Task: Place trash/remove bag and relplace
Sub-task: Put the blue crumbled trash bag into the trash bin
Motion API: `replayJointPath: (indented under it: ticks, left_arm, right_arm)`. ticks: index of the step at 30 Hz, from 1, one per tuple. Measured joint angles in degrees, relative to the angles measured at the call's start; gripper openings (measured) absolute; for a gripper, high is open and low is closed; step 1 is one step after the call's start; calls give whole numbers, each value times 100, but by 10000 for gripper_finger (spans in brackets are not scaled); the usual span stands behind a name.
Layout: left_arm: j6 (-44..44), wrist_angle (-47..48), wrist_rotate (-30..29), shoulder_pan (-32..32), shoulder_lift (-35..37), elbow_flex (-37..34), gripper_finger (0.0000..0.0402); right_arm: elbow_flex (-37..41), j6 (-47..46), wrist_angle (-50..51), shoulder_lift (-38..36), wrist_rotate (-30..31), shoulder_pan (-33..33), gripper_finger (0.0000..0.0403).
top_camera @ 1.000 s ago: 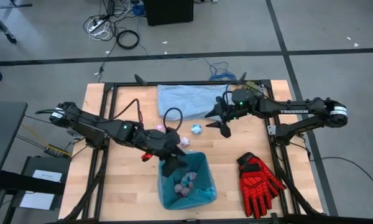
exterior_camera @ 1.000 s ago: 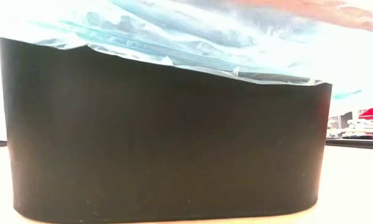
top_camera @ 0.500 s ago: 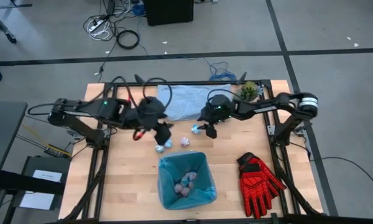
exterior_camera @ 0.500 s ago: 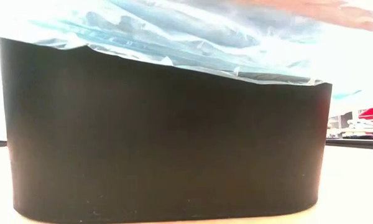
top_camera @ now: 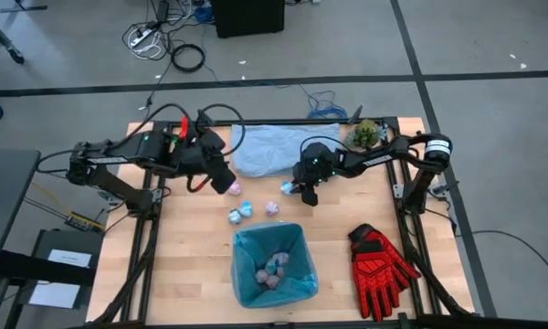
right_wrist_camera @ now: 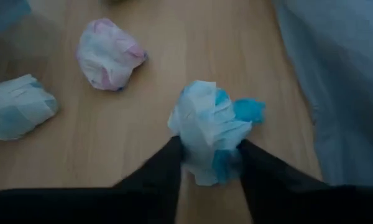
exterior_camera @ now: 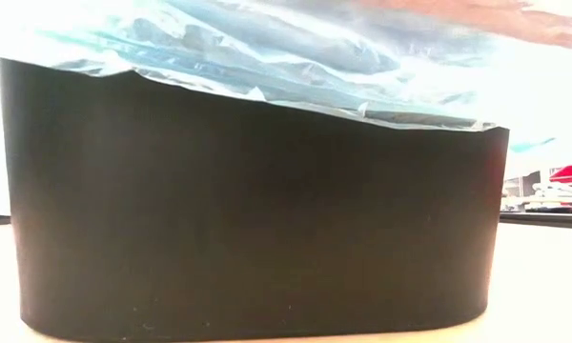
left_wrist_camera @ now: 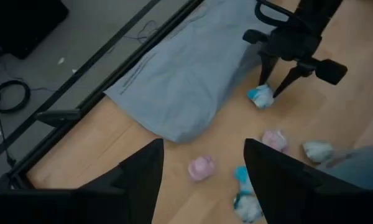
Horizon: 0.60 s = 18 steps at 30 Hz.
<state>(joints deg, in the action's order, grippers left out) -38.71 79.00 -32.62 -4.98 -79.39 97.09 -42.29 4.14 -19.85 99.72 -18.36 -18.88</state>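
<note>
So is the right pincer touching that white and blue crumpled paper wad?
Touching. The right wrist view shows the right pincer with both fingers pressed against the white and blue crumpled paper wad.

From overhead we see the whole counter point(top_camera: 183, 265). Low down, a black bin point(exterior_camera: 257, 200) fills our view. Both wrist cameras share one blue-white wad point(right_wrist_camera: 211, 127).

Crumpled wads point(top_camera: 240, 213) lie beside cyan bag point(top_camera: 272, 267).

The bag point(top_camera: 272, 265) holds wads point(top_camera: 272, 270); behind it lie loose wads point(top_camera: 239, 212), a glove point(top_camera: 381, 267) to its right.
</note>
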Motion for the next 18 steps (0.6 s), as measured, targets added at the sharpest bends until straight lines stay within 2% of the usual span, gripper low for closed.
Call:
replayJointPath:
  ticks: [2,4,10,14,18]
  left_arm:
    - [93,10,16,77,53,-1,218]
    - [172,75,29,171,142,-1,209]
    - [563,-329,478,402,432,-318,182]
    - [982,-944,917,423,656,-820,169]
    - [1009,-1411,1225,420,692,-1401,162]
  right_arm:
    - [0,2,2,-2,-22,-21,41]
    - [0,-5,7,-12,-130,-44,14]
    - [9,-487,167,-376,-197,-47,5]
    - [7,-628,374,-1041,-81,11,2]
    - [7,-638,677,-1948,172,55,1]
